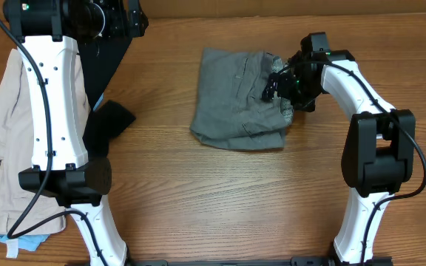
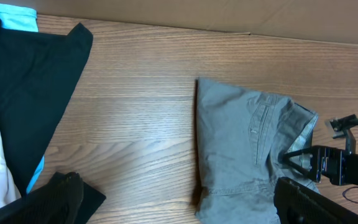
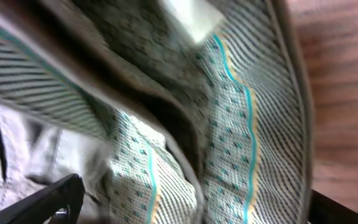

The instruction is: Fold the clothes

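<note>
Right gripper point(image 1: 278, 83) sits low on the right edge of the grey shorts point(image 1: 235, 100), its fingers spread wide at the lower corners of its wrist view, with striped waistband lining point(image 3: 229, 124) filling the gap and nothing pinched. Beyond it the shorts lie mid-table as a compact doubled bundle, so the folding looks largely done; that rumpled right edge probably needs tucking or one more fold. Farther off, the left gripper point(image 2: 176, 186) hangs wide and empty near the black garment point(image 2: 30, 87).
</note>
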